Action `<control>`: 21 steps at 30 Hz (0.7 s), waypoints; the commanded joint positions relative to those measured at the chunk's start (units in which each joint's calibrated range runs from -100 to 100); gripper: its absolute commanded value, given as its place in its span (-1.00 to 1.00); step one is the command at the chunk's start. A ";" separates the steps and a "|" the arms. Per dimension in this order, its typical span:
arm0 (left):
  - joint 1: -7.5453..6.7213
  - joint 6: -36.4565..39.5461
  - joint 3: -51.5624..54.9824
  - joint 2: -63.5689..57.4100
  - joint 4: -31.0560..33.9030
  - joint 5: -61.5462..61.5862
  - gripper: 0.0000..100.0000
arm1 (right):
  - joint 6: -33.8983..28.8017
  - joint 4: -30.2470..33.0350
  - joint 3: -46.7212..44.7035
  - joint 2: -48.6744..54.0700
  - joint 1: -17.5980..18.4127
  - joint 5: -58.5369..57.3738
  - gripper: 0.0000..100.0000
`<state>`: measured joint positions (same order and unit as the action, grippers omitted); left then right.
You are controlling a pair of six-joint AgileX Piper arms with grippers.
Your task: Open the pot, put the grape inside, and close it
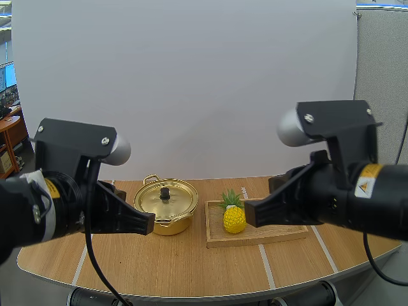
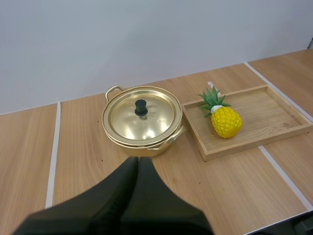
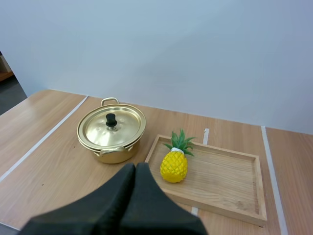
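Note:
A golden pot point(image 1: 166, 207) point(image 2: 142, 122) point(image 3: 111, 133) stands on the table, its lid on, with a black knob point(image 1: 165, 192) point(image 2: 141, 107) point(image 3: 111, 119) on top. Right of it a yellow toy pineapple point(image 1: 234, 215) point(image 2: 224, 119) point(image 3: 174, 164) sits at the left end of a wooden tray point(image 1: 280, 234) point(image 2: 266, 115) point(image 3: 230, 183); I see no grapes. My left gripper point(image 1: 148, 223) point(image 2: 138, 161) is shut and held above the table in front of the pot. My right gripper point(image 1: 250, 213) point(image 3: 135, 166) is shut too, raised near the pineapple.
White tape lines point(image 1: 268, 266) cross the wooden table point(image 1: 191, 261), whose curved front edge runs close below the arms. A white wall point(image 1: 191, 89) stands behind the table. The right part of the tray is bare.

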<state>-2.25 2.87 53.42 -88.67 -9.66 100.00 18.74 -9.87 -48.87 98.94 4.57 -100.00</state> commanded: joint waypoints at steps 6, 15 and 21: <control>0.52 1.50 3.67 -11.33 -0.84 -14.91 -1.00 | -0.51 -0.20 0.37 1.06 -2.11 0.00 -1.00; 0.52 1.50 9.15 -11.33 0.72 -27.30 -1.00 | 0.63 1.61 -4.85 1.06 -2.11 29.91 -1.00; 0.52 1.87 10.05 -11.33 0.63 -31.42 -1.00 | 0.63 2.79 -14.02 1.06 -2.11 45.00 -1.00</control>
<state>-1.82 3.90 63.15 -99.72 -9.33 73.38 19.02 -8.05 -59.63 99.63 2.68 -63.36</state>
